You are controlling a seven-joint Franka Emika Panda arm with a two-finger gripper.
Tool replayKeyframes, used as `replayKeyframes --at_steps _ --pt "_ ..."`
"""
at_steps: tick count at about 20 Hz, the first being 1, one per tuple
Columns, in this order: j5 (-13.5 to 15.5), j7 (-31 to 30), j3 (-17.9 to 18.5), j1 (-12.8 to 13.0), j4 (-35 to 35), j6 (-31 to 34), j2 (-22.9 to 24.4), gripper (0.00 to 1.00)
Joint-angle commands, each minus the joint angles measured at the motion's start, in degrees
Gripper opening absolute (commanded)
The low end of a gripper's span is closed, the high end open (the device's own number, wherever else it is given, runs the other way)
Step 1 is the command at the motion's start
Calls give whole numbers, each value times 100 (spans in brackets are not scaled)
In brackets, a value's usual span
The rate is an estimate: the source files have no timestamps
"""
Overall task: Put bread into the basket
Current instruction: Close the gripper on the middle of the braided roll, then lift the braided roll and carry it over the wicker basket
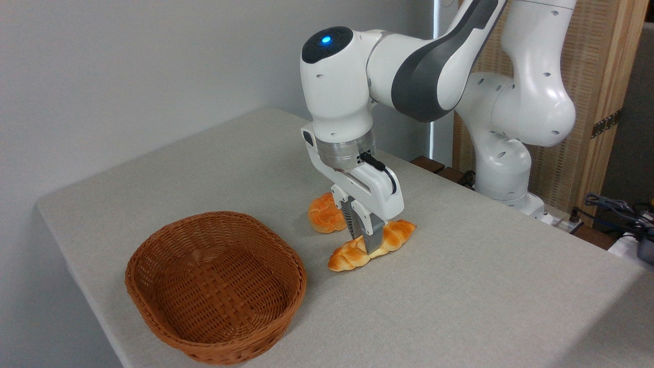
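Camera view: the basket (215, 286) is taken as the landmark, standing empty near the front-left edge of the table (485, 286), its open mouth turned upward so that anything can be dropped in from above. The bread (371, 245), the long braided loaf, is seen lying flat on the table just to the right of the basket and slightly behind its near rim, apart from the wicker. It is approached from directly above by the gripper (369, 244), which is set across the loaf's narrow width near its middle; this crosswise placement is judged to be chosen so that the short span fits between the fingers and the tapered ends balance on either side. One finger (375, 240) is visible in front of the loaf, while the other is hidden behind it, so the fingers are seen on both sides of the bread; whether they are already pressed against the crust or only straddling it cannot be told. The loaf appears to be resting on the table, not raised. A small round bun (325, 213) is seen to the right of the basket and behind the loaf, partly hidden by the gripper body and left untouched. The step in hand is judged to be the grasp, with lifting and carrying leftward to the basket not yet done.
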State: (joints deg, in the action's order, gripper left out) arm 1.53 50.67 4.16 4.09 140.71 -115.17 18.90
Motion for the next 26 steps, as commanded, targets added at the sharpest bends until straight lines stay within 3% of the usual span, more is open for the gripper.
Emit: replayKeyframes --at_steps 1,8,13,18,22,26 --pt "-56 66 41 4 44 -58 105 19" --pt "23 92 59 -5 -1097 670 184 19" --pt "392 92 50 4 -1573 549 167 19" --pt "401 74 -20 135 -1573 -750 -140 20" --pt "655 74 -20 276 -1573 -2015 -596 22" --pt "717 66 -107 285 -1582 -3035 -1168 26"
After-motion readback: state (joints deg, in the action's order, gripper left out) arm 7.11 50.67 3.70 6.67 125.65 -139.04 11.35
